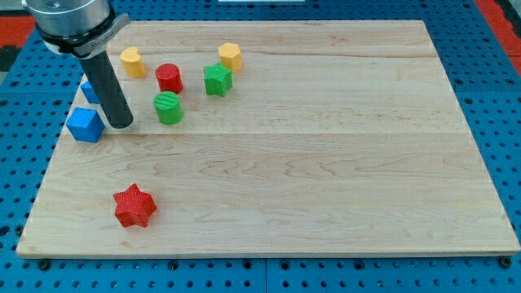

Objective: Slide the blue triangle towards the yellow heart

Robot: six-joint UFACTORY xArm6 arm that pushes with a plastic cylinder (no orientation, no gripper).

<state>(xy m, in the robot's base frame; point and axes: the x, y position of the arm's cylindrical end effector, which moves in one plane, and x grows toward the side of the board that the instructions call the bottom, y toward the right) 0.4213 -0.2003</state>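
Camera view: near the board's (326, 236) top-left corner, my tip (121, 124), a bare rod with no jaws, stands beside the half-hidden blue triangle (89, 90), which remains apart from the yellow heart (132, 61), so the slide is unfinished.

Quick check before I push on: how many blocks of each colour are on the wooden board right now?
Blue: 2, a blue cube and a blue block partly hidden behind the rod
Yellow: 2
Red: 2, a red cylinder and a red star
Green: 2
Total: 8
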